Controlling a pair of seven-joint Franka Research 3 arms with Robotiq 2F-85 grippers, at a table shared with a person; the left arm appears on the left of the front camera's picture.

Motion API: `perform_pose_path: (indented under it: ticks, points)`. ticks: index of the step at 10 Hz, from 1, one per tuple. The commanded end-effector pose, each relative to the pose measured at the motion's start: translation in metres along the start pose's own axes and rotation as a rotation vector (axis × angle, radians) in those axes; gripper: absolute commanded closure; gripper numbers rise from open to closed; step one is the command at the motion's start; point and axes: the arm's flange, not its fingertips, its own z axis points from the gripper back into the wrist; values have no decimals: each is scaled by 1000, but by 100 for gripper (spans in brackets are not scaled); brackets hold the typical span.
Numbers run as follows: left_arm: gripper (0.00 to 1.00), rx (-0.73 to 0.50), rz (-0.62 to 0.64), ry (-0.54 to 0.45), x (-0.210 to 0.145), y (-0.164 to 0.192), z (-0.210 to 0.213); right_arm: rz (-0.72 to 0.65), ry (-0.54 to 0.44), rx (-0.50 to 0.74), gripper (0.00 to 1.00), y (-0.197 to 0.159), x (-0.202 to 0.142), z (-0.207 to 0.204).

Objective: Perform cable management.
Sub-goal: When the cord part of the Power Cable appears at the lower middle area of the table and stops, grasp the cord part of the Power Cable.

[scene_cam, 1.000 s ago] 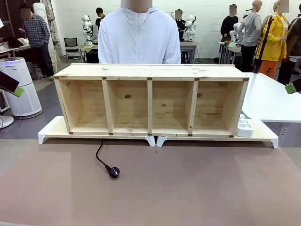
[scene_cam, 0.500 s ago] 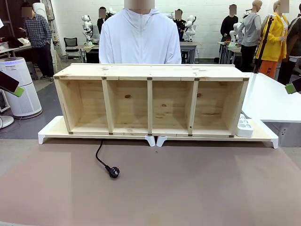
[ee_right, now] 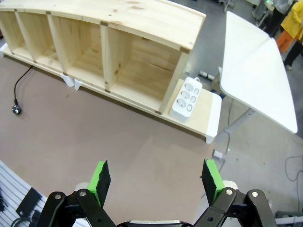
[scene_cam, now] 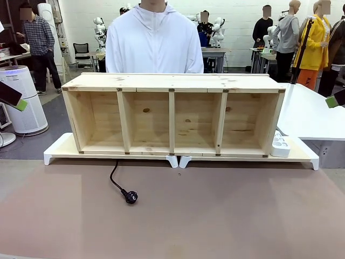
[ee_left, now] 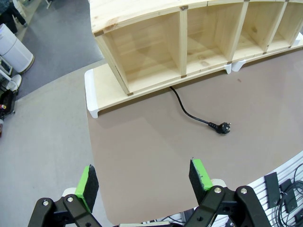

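Cable (scene_cam: 130, 197) outside shelf (scene_cam: 172, 81), on table (scene_cam: 226, 216)

White wall (scene_cam: 240, 13), grey floor (scene_cam: 54, 117), white side table (scene_cam: 312, 113)

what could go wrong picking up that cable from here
The cable lies flat on the table; the open left claw could slip off it or scrape the top.
It runs under the shelf base; pulling may snag it there.
The strip sits far right, a long carry for the plug.
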Motion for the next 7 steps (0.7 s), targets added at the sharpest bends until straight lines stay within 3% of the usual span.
perform_pose_path:
  ticks: [1, 7]
  points:
    - [0, 5, -3, -10, 2, 0, -1, 108, 24, 72, 0, 21, 29, -11]
    - [0, 5, -3, -10, 2, 0, -1, 369, 88, 244, 0, 137, 107, -43]
